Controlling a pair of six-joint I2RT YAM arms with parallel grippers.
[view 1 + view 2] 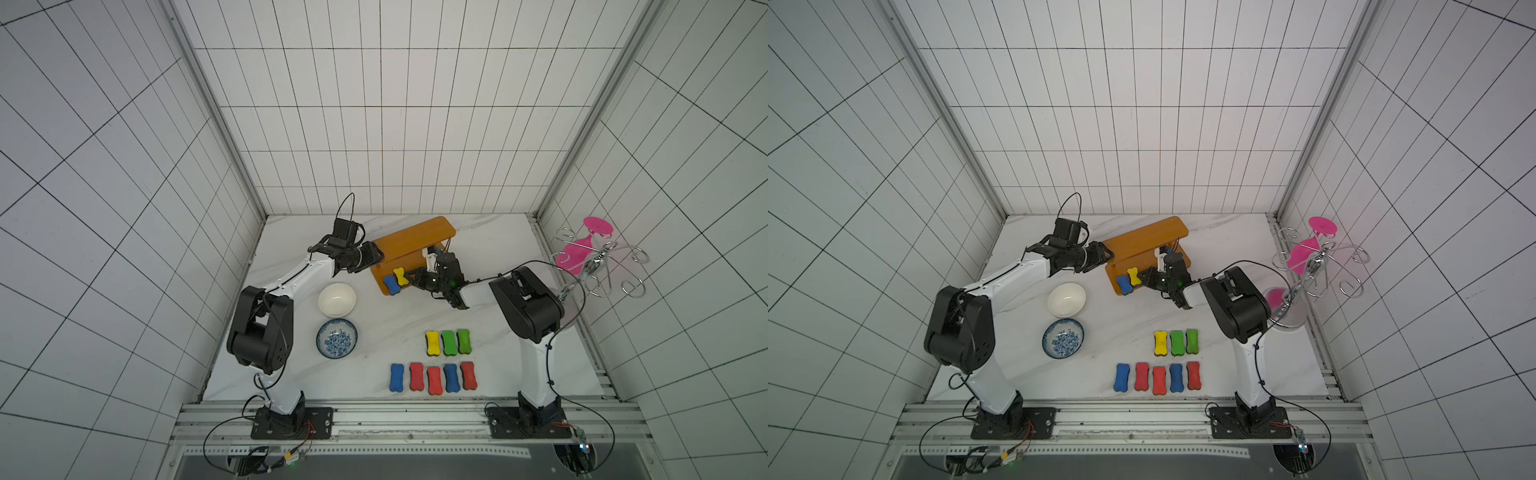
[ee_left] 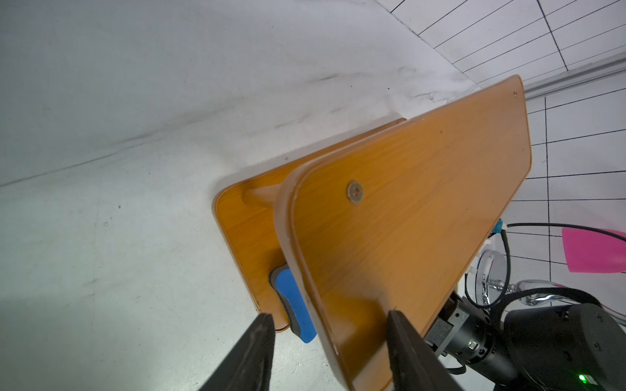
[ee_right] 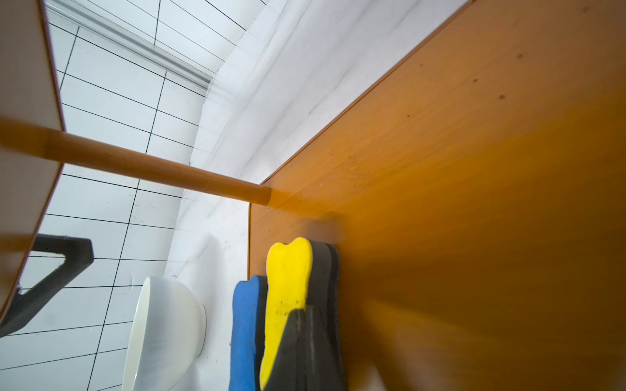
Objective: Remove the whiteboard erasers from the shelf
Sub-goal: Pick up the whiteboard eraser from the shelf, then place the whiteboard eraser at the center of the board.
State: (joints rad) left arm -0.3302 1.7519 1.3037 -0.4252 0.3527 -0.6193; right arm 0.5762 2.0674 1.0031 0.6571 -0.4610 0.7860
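**A:** Where does the shelf (image 1: 409, 239) stand?

**B:** At twelve o'clock on the tabletop (image 1: 395, 316), a little skewed. Two erasers lie on its lower board (image 3: 474, 169), at the seven o'clock corner: a blue eraser (image 1: 390, 284) and a yellow eraser (image 1: 400, 276), touching side by side.

**A:** And the right claw (image 1: 409, 279)?

**B:** It reaches in from three o'clock, under the top board (image 2: 423, 203), and is clamped on the yellow eraser. The right wrist view shows a dark finger across that eraser's near end.

**A:** The left claw (image 1: 379, 258)?

**B:** It is at the shelf's nine o'clock end with its fingers apart, one over the top board and one below it. I cannot tell whether they press the board.

**A:** And the other erasers?

**B:** They are off the shelf, at five o'clock: a yellow-and-green trio (image 1: 449, 343) and, nearer six, a blue-and-red row (image 1: 434, 380) of five. A white bowl (image 1: 337, 298) and a patterned bowl (image 1: 337, 343) sit at eight o'clock.
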